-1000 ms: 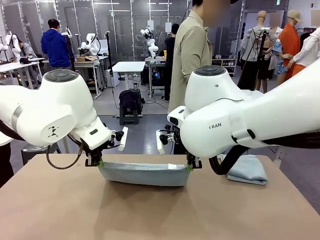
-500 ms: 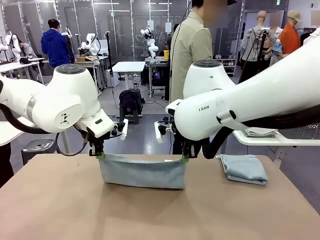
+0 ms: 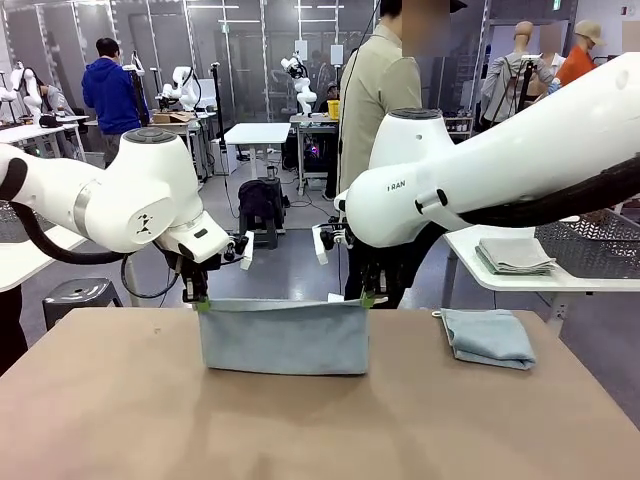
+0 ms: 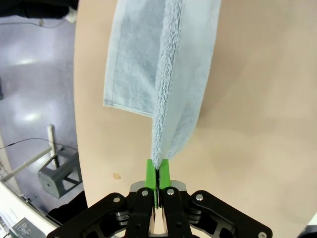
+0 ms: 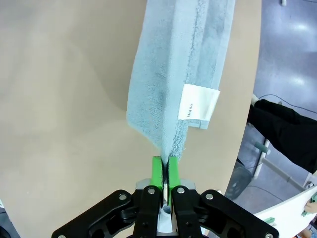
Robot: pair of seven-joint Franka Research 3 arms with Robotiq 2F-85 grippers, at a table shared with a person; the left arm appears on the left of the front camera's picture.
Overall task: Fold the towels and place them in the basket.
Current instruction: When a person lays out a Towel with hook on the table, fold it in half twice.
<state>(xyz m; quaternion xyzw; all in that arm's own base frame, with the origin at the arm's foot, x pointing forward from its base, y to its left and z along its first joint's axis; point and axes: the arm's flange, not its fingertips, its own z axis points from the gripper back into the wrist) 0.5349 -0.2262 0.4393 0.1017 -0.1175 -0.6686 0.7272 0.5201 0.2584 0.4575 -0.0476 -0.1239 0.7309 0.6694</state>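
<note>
1. My left hand point(image 3: 203, 303) is pressed together on the top left corner of a light blue-grey towel point(image 3: 285, 338). In the left wrist view the green pads point(image 4: 149, 171) of this hand point(image 4: 157, 166) meet with only the cloth edge between them.
2. My right hand point(image 3: 368, 298) pinches the top right corner of the same towel in the same way; its wrist view shows this hand point(image 5: 164, 163) closed on the edge.
3. Between my two hands the towel hangs as a wide, flat band, with the upper edge stretched almost straight. It hangs in two layers point(image 4: 168, 74), and one layer carries a small white label point(image 5: 198, 101) near my right hand.
4. The lower edge of the towel is at the brown tabletop point(image 3: 300, 430) or just above it - I cannot tell if it touches.
5. To my right, a second towel point(image 3: 488, 337) lies folded on the tabletop, well apart from the hanging one.
6. Farther right stands a white side table point(image 3: 470, 270). On it lie a third towel point(image 3: 515, 255), folded, and just beside it the dark wire-mesh basket point(image 3: 595, 245).
7. Behind the tabletop a person point(image 3: 375, 110) in a beige coat stands - turned sideways.
</note>
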